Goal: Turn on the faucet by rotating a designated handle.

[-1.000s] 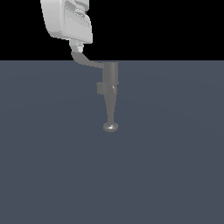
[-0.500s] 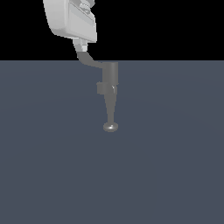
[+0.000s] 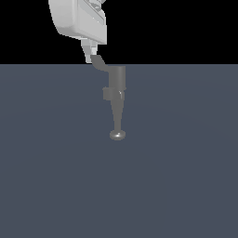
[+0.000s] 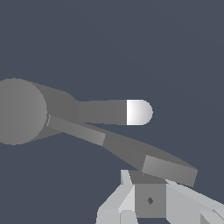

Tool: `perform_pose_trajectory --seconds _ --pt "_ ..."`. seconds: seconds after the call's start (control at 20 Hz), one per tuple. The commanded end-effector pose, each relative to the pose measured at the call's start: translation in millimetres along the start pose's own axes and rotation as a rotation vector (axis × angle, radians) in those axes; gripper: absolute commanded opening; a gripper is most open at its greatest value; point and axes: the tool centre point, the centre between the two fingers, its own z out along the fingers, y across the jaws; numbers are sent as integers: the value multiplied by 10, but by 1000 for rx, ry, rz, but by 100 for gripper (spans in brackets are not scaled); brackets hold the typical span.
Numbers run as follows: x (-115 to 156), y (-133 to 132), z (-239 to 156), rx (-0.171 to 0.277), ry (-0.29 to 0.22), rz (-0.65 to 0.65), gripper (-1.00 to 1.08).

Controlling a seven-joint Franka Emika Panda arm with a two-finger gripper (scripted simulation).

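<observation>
While the dull-grey metal faucet (image 3: 117, 93) with its shiny knob-tipped spout stood upper centre on the dark slate worktop (image 3: 186, 176), the white robot hand (image 3: 90, 52) hung at the upturned tip of the thin flat grey handle (image 3: 100, 63), fingers (image 4: 114, 202) spread, gripping nothing.

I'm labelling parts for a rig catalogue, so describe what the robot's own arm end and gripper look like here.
The arm ends in a pale grey-white, boxy gripper with rounded corners and flat, faceted panels. In the wrist view its light grey angular fingers flank a darker grey square block bearing a small black diamond mark. No cables or lettering show.
</observation>
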Motion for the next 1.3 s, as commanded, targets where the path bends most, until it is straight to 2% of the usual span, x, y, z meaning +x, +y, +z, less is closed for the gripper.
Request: perform_pose_trajectory --seconds 0.0,0.7,0.75,0.8,1.25 --pt "63 1 5 -1 0 1 -100" --pt "937 17 24 -8 3 6 -100" --pt "937 17 24 -8 3 6 -100" --pt "709 26 2 -1 1 -27 -100" --pt "1028 -236 12 -4 2 -14 -100"
